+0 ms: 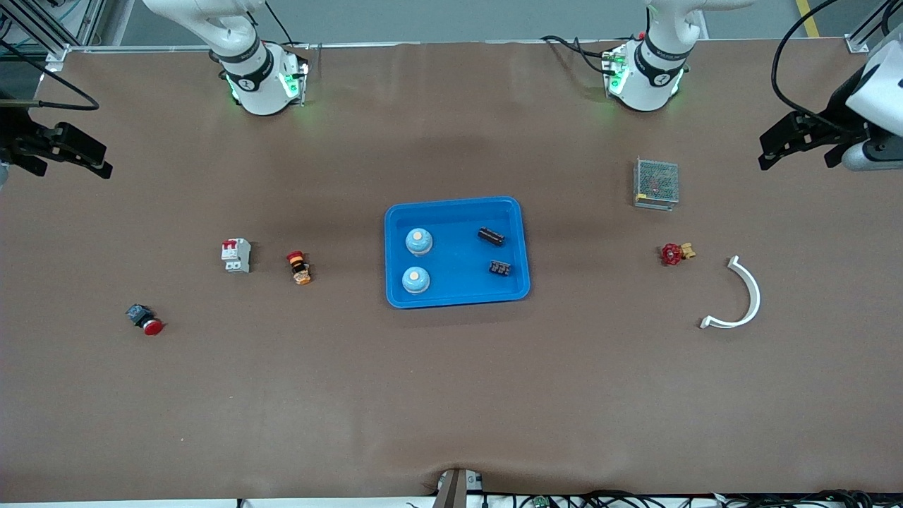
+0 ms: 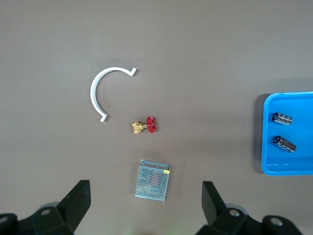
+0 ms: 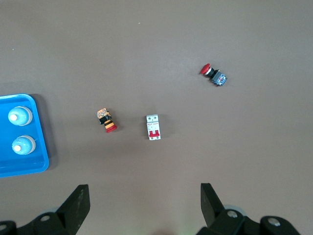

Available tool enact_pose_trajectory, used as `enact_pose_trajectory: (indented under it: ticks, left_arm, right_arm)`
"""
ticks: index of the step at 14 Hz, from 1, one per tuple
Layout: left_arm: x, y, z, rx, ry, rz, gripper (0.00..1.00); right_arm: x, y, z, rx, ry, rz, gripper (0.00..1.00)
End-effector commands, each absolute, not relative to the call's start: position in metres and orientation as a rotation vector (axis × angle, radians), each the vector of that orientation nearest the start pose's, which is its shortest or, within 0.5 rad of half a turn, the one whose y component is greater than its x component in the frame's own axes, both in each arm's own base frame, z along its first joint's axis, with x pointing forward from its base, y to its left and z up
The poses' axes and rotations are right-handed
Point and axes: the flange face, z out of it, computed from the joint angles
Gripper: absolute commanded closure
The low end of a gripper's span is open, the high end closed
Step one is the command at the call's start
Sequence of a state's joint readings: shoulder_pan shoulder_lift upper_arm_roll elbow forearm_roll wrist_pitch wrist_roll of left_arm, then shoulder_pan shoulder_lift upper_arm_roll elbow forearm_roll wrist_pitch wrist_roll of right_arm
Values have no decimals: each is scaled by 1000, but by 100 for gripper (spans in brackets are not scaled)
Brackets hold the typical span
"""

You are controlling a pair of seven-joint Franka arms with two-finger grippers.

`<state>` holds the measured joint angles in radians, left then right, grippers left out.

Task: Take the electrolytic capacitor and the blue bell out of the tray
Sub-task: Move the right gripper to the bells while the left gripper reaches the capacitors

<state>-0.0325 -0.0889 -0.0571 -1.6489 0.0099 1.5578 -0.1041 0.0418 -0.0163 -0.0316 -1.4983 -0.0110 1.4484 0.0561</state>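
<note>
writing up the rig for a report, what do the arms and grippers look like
Both arms are white Frankas with black bands at the joints and green lights glowing at the bases. Black cables run to each base. The left gripper and right gripper are black, with angular black fingers; the left wrist housing is white and grey.

A brown mat (image 1: 451, 395) covers the whole table, smooth and flat at the edge nearest the front camera. Grey floor (image 1: 437, 21) and black cables (image 1: 635, 499) show past its edges.
</note>
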Motion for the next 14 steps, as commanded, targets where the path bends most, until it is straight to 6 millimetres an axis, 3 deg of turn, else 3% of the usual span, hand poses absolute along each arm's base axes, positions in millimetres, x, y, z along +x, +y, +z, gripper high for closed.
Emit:
enact_pose_trajectory:
  ticks: [1, 4, 7, 10, 12, 13, 14]
  left_arm:
    - [533, -68, 618, -3132, 26, 78, 0]
    - [547, -108, 579, -3130, 31, 161, 0]
    - [550, -159, 537, -3130, -93, 153, 0]
    - [546, -216, 481, -3140, -149, 162, 0]
    - [535, -256, 439, -3150, -190, 166, 0]
    - [527, -275, 421, -3152, -238, 143, 10]
    - [518, -293, 403, -3152, -292, 138, 12]
  right_arm:
    - [542, 11, 651, -3144, 65, 87, 0]
    - [542, 14, 634, -3144, 82, 137, 0]
    - [544, 41, 614, -3117, 233, 146, 0]
    - [545, 89, 577, -3122, 249, 168, 0]
    - [540, 138, 549, -3124, 335, 157, 0]
    - [534, 167, 535, -3124, 371, 145, 0]
    - [531, 192, 520, -3125, 416, 144, 0]
